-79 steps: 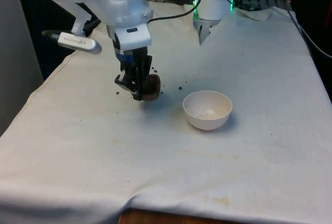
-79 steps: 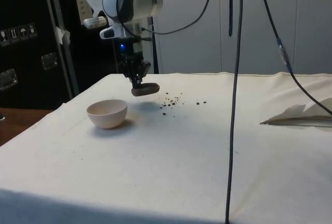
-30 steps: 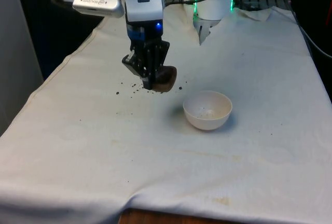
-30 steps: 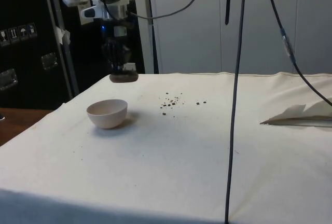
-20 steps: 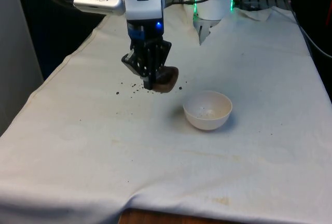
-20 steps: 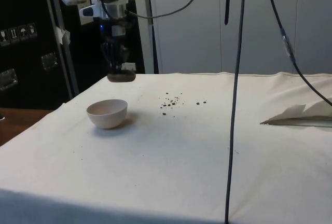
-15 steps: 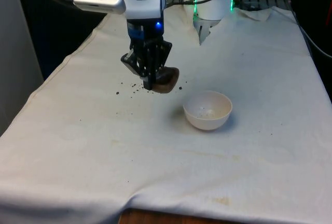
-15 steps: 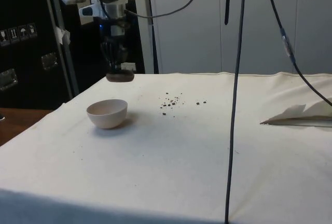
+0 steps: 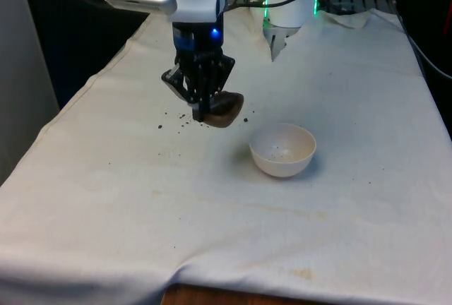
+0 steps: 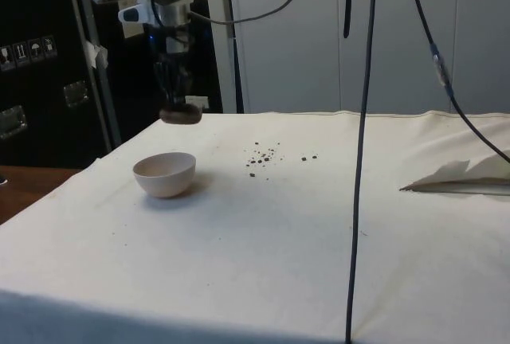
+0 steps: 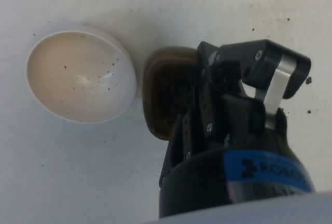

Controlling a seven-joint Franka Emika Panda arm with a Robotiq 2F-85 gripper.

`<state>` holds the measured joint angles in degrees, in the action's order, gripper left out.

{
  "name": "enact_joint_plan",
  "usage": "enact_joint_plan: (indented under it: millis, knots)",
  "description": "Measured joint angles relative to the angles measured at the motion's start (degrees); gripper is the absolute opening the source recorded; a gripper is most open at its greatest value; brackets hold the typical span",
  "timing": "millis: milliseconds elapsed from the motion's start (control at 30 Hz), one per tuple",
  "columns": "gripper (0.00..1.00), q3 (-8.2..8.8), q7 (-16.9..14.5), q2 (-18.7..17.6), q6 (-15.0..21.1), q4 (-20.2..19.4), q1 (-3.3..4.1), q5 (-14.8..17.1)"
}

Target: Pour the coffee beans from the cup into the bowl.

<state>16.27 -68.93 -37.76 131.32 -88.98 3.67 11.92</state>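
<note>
gripper (image 9: 201, 111) hangs above the white cloth (image 9: 212, 206), its 2 black fingers clamped on the rim of a small brown cup (image 9: 226, 111), which it holds clear of the table. in the front view the cup juts out from the fingers toward the front view's right and sits tilted. in the side view the gripper (image 10: 175, 109) holds the cup (image 10: 181, 115) in the air, higher than the bowl (image 10: 165, 173) and a little toward the far edge of the table from it. in the wrist view the gripper (image 11: 207, 110) pinches one wall of the cup (image 11: 165, 94), with 1 finger inside the cup and the other outside it; the cup's inside looks dark and speckled, though whether that is beans or residue cannot be told.

white bowl (image 9: 282, 150) stands upright on the cloth, to the front view's right of the cup and nearer the camera, apart from it. from the wrist the bowl (image 11: 80, 73) appears just beside the cup's rim, and its inside shows a few dark specks on a pale bottom.

dark spilled beans (image 9: 173, 118) lie scattered on the cloth to the front view's left of the gripper. in the side view the same scatter (image 10: 267, 155) lies well apart from the bowl.
</note>
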Motion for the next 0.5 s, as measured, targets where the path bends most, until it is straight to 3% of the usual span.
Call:
enact_joint_plan:
  millis: [500]
  knots:
    - [0.0, 0.0, 6.36, 0.0, -0.4, 1.38, 0.0, -4.7]
